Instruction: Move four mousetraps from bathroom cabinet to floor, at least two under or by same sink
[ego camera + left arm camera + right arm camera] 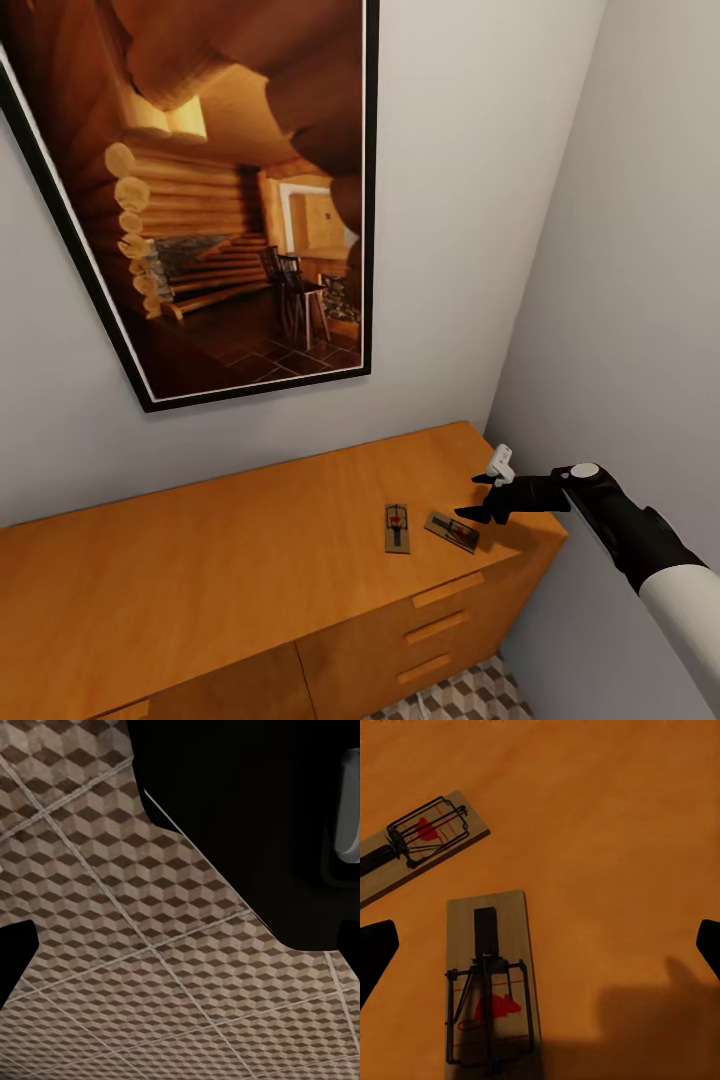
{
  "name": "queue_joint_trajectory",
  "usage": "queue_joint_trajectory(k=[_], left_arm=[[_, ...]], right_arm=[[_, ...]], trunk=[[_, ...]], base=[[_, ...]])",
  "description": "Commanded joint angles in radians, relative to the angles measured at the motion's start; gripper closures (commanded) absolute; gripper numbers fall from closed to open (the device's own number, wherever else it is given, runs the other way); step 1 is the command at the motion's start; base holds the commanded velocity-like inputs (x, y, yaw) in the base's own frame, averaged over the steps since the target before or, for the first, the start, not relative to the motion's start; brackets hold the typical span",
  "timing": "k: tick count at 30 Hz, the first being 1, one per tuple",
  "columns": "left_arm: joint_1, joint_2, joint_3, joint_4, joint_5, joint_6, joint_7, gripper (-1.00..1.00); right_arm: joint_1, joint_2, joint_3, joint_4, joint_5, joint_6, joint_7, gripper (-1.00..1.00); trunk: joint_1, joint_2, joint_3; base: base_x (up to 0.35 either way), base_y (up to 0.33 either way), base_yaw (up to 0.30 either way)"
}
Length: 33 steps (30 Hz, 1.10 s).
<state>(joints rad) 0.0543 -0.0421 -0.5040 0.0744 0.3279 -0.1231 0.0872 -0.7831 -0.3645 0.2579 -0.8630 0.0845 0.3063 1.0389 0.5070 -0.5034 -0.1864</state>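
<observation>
On the cabinet (250, 560) top, two mousetraps lie flat: one (398, 527) nearer the middle, the next (451, 531) beside it, just under the right gripper (478, 499), fingers spread, empty. None shows on the bathroom floor (150, 967).

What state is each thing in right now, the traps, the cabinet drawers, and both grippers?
Nearer mousetrap: flat on the cabinet top, below the right gripper, not held.
Farther mousetrap: flat on the top, apart from the first.
Cabinet: drawers shut.
Right gripper: open, empty, above the traps.
Left gripper: open, empty, over the bathroom floor.
</observation>
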Motion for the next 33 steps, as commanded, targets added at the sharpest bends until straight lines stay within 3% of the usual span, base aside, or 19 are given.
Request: queue_joint_trajectory(k=[1, 33], left_arm=[[-0.001, -0.001, -0.008, 0.002, 0.008, -0.006, 0.002, -1.00], [-0.001, -0.002, -0.008, 0.002, 0.008, -0.006, -0.055, -1.00]], right_arm=[[-0.001, -0.001, 0.001, -0.002, 0.001, 0.008, 0.003, -1.00], [-0.001, 0.004, 0.001, -0.001, 0.002, 0.008, 0.001, -1.00]], trunk=[[0.000, -0.002, -0.002], [0.000, -0.002, -0.002]], base=[[0.000, 0.001, 0.000], [-0.064, 0.000, 0.000]])
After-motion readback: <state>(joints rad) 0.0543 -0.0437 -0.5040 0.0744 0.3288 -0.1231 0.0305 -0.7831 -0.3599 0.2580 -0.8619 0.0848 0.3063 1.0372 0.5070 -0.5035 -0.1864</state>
